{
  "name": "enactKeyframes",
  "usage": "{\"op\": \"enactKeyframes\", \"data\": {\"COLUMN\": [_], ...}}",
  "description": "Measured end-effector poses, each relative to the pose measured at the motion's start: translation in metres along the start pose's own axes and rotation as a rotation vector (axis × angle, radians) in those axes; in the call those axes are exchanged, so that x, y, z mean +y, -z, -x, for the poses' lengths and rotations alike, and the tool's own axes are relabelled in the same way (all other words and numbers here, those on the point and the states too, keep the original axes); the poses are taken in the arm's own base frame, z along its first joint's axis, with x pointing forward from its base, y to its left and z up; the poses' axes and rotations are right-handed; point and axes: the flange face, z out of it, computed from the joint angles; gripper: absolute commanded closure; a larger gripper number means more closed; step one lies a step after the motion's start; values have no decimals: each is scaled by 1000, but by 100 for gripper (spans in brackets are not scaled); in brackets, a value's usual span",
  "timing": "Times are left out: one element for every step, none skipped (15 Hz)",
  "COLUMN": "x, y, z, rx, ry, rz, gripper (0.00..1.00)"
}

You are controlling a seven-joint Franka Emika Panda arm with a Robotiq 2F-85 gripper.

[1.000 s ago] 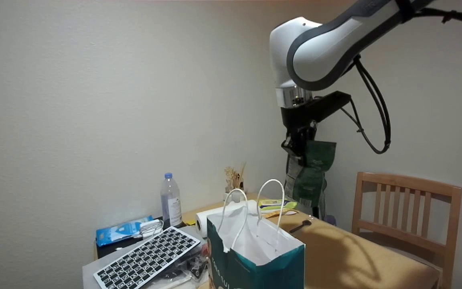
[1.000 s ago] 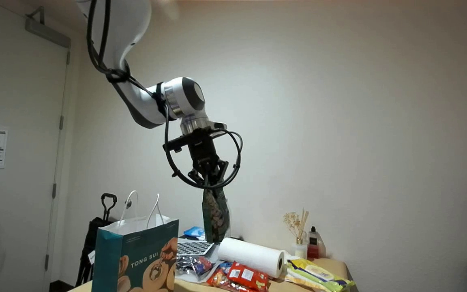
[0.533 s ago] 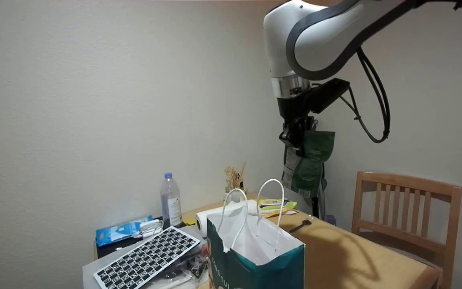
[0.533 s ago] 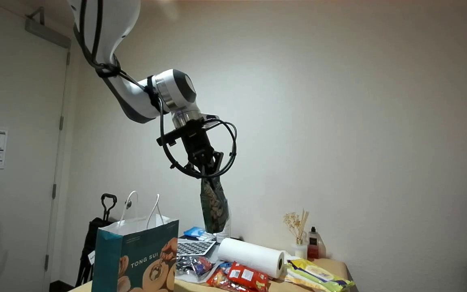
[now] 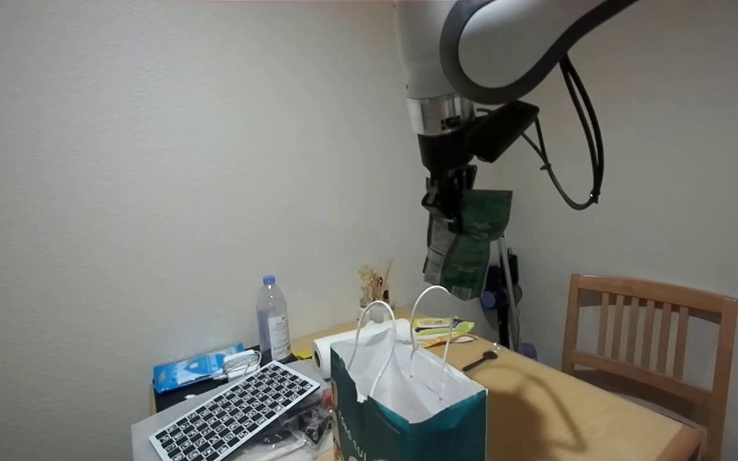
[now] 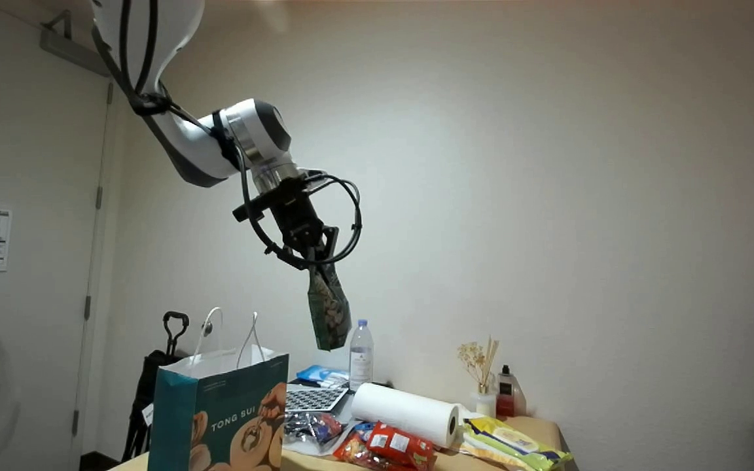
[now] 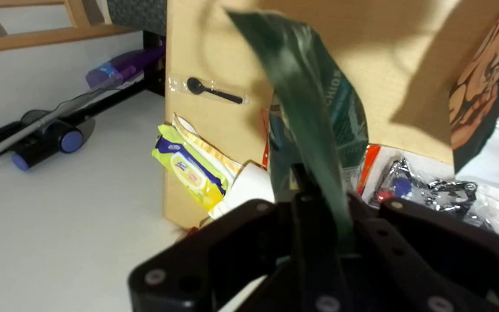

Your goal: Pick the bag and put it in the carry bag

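Note:
The green bag (image 5: 475, 256) hangs from my gripper (image 5: 455, 221), which is shut on its upper part, in the air above the table. In an exterior view the bag (image 6: 329, 314) hangs to the right of the carry bag (image 6: 239, 418) and higher than its rim. In the wrist view the green bag (image 7: 345, 117) runs up between the dark fingers of the gripper (image 7: 323, 186). The teal paper carry bag (image 5: 439, 432) stands upright, with an open top and two white handles raised. Only its printed side (image 7: 483, 99) shows in the wrist view. Its bottom is hidden.
Behind the carry bag lie a white paper roll (image 6: 403, 413), red packets (image 6: 400, 446) and a wipes pack (image 6: 514, 445). A bottle (image 5: 273, 323), a checkered board (image 5: 234, 410) and a black spoon (image 5: 480, 360) are also on the table. A chair (image 5: 651, 339) stands beside it.
My gripper has risen with the green bag and shifted left in both exterior views. The bag's bottom is now higher above the table. The carry bag has not moved.

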Motion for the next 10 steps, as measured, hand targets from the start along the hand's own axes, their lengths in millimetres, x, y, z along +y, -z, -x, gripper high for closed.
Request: {"op": "enactKeyframes", "data": {"x": [-11, -23, -34, -46, -56, -65, -74, -82, -91, -100], "y": [15, 30, 43, 55, 65, 73, 79, 83, 87, 88], "z": [-1, -2, -2, 0, 1, 2, 3, 3, 2, 1], "rx": [17, 31, 41, 51, 57, 65, 71, 78, 84, 90], "ry": [18, 40, 60, 83, 106, 126, 146, 166, 185, 205], "rz": [18, 38, 57, 75, 92, 106, 118, 128, 136, 145], "gripper": [100, 100, 100, 100, 100, 100, 100, 100, 100, 100]}}
